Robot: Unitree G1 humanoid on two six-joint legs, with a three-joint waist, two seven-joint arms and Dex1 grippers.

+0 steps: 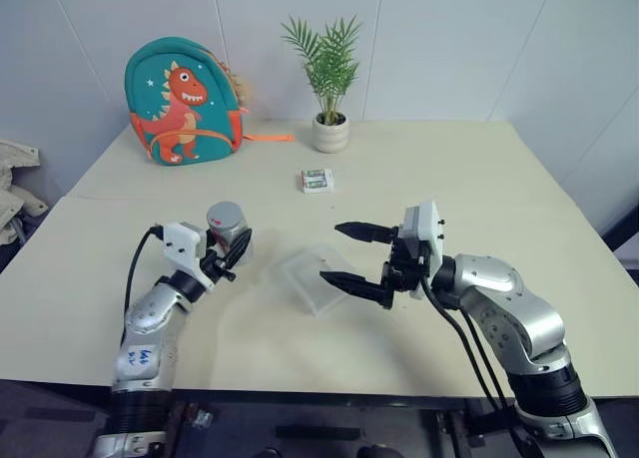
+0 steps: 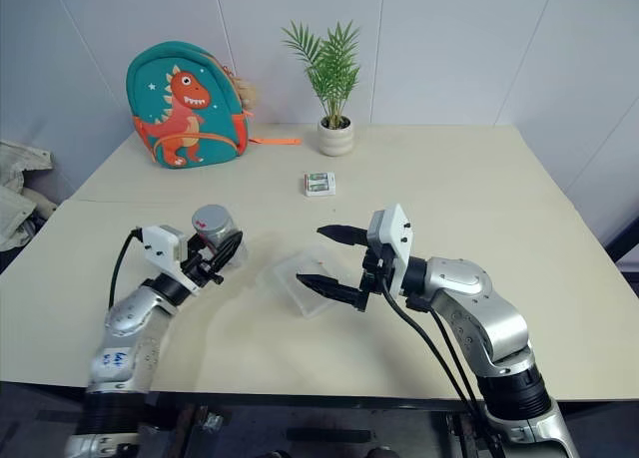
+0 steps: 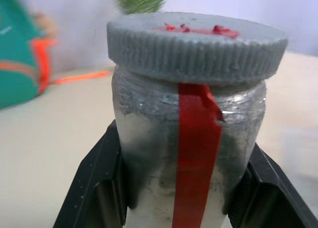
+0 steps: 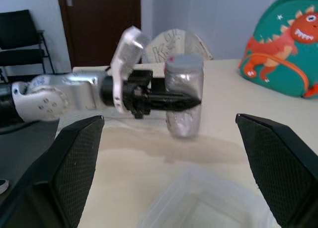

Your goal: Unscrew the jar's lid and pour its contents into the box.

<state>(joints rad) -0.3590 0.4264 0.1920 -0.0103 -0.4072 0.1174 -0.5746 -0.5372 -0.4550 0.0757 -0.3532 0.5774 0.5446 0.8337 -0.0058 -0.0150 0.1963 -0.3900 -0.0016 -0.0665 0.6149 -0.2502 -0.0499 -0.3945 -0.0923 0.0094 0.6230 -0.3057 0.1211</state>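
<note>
Left pincer [image 1: 236, 250]: you have it closed on the jar [image 1: 229, 226], one black finger on each side of the body, just under the cap.
Jar: upright in that grip, at your left front; the right wrist view shows it clear of the worktop [image 1: 479, 179]. A red strip runs down its side.
Lid [image 3: 197, 44]: grey, ribbed, seated on the jar, red mark on top.
Contents: you cannot tell; the jar wall is clouded.
Right pincer [image 1: 357, 258]: open wide, empty, pointing left toward the jar, just above the box's right edge.
Box [image 1: 305, 275]: clear, shallow, flat on the worktop between your two arms.
Small white packet [image 1: 318, 181]: farther back, mid-worktop.
Potted plant [image 1: 329, 74]: back edge, by the wall.
Dinosaur backpack [image 1: 183, 102]: back left, beside the plant.
</note>
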